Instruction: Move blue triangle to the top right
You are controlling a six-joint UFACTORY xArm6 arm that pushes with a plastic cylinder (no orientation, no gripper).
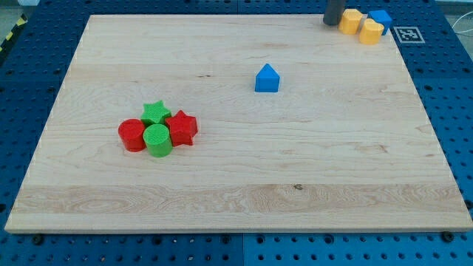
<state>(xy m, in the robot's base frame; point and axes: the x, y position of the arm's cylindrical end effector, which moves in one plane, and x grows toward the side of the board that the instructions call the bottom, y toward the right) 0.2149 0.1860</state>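
The blue triangle (267, 78) lies on the wooden board (244, 185), a little above and to the right of its middle. My tip (332, 24) is at the board's top edge, up and to the right of the blue triangle and well apart from it. The tip stands just left of a yellow block (352, 20).
A second yellow block (371, 32) and a blue block (382, 20) sit beside the first yellow one in the top right corner. A green star (155, 112), red star (182, 128), red cylinder (132, 135) and green cylinder (157, 140) cluster at the left. A marker tag (408, 34) lies off the board's top right.
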